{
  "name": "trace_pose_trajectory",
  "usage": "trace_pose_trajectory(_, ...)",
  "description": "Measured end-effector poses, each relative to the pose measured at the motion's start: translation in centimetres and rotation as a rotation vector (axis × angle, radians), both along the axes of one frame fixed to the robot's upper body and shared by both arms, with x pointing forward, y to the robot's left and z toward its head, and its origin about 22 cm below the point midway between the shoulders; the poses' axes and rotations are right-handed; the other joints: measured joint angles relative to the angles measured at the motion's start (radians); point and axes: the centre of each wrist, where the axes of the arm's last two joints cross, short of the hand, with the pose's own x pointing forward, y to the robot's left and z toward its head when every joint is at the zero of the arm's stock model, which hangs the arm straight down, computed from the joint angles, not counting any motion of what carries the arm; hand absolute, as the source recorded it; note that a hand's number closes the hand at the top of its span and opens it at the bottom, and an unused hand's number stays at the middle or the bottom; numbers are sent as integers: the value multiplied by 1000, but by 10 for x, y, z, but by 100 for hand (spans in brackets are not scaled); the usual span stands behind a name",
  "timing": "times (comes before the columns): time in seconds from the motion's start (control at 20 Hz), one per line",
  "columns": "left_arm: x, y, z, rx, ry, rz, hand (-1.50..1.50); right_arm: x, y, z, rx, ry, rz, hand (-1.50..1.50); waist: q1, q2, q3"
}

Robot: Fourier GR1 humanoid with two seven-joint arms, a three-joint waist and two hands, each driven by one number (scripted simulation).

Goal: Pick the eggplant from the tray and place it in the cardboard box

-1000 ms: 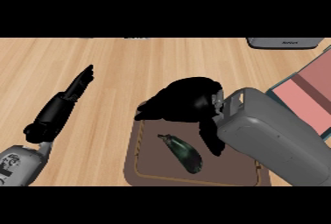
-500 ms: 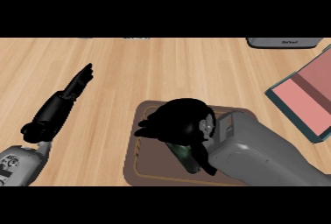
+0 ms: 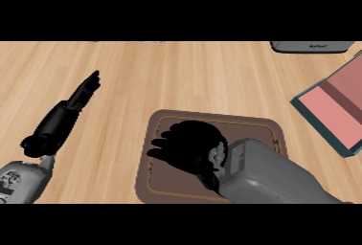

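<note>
Wooden counter [image 3: 176, 72] planks run across your whole view, pale and bare over most of the far and left part. On it, near you and a little right of centre, lies the brown tray [image 3: 262, 125] with rounded corners and a thin lighter line inside its rim.

Your right hand [image 3: 189, 147] sits low over the middle of that tray, its grey forearm coming in from the near right corner. Its fingers are curled downward and toward the left, bunched over the tray's floor. You cannot see the eggplant: the hand covers the spot where its fingers close, so you cannot tell from here whether they are wrapped round it or only bent above it. A narrow dark shape shows just under the wrist, near the forearm's edge, but it is too hidden to name.

Your left hand [image 3: 79, 95] is at the left side of the view, well apart from the tray, fingers straight and pressed together, pointing away from you and holding nothing.

At the right edge you see the cardboard box [image 3: 332, 103], tilted in the view, with teal outer walls and a pinkish-red inside; it is apart from the tray. At the far right edge a grey object [image 3: 311, 46] is partly cut off.
</note>
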Motion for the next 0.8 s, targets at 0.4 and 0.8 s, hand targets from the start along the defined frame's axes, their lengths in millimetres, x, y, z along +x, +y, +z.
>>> trace_pose_trajectory(0.4,1,-5,2,-7,4,-2,0,2,2,-27,-66,-43,-5,-150,2,1,0)
trace_pose_trajectory(0.8,-2,-7,0,-3,1,-2,0,12,-3,-58,-74,-20,-3,-150,3,1,0)
